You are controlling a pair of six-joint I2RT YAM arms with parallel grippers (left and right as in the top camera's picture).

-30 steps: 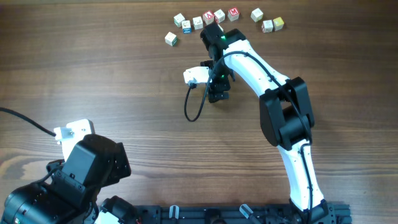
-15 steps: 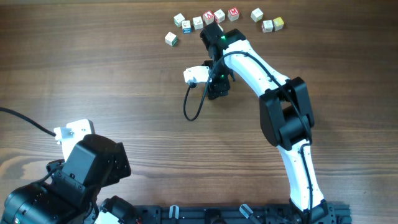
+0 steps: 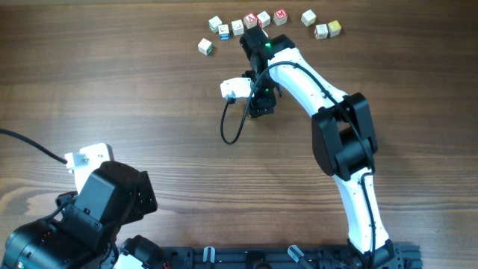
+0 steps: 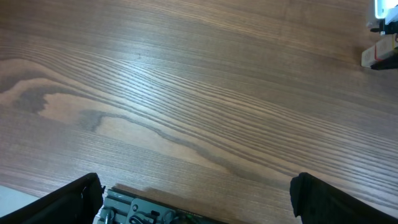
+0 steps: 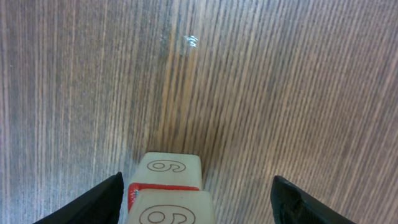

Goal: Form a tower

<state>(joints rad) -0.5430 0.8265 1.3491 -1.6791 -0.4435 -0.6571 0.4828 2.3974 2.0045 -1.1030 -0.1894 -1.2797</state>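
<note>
Right claw [image 5: 196, 182] mine, spread wide, pinching nothing, pointing down at wooden table [image 5: 280, 74]. Tower [image 5: 168, 171] stands between my fingers: stacked letter cubes, cream faces, red side. It is just beside one finger [image 5: 102, 199], apart from other. Left claw [image 4: 196, 182] also spread, empty. Loose letter cubes [image 3: 254, 19] in row at far edge.

A brown wood-grain table [image 3: 112, 90] fills every view, its surface catching a soft pale sheen.
</note>
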